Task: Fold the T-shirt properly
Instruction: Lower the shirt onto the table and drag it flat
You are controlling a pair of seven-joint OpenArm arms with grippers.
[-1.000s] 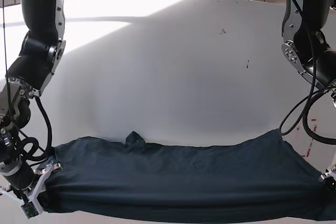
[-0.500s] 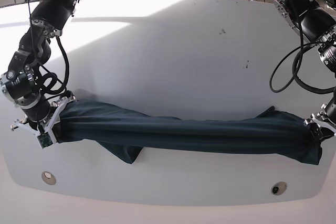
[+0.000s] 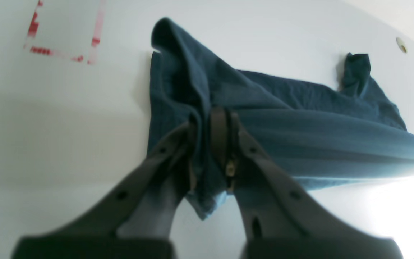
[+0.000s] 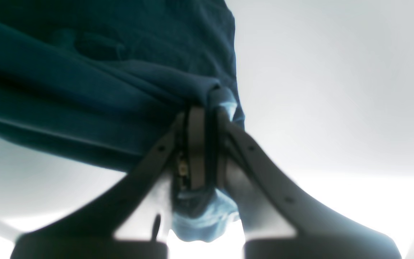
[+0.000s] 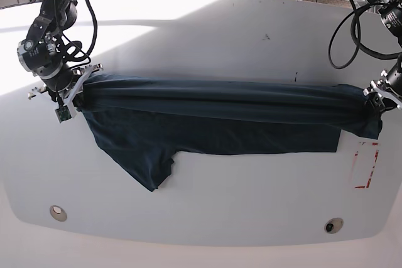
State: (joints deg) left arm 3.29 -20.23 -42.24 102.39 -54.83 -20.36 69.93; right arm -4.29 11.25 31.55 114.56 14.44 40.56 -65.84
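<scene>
Both grippers, left gripper [image 5: 377, 100] and right gripper [image 5: 74, 89], pinch the T-shirt [image 5: 213, 117] by its ends, cloth stretched between the fingers, lower half trailing on the table [image 5: 207, 42]. Mid-fold carry, it looks; next, lay it flat.

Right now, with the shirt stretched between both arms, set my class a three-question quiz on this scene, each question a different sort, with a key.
1. True or false: the left tool and the right tool are each shut on an end of the T-shirt.
2. Where is the red dashed marking on the white table in the base view? A) under the shirt's middle B) below the shirt end held by the left tool C) beside the right tool
3. Fill in: the one sleeve in plain sight lies nearer the ____ tool.

Key: 1 true; 2 B; 3 right.
</scene>
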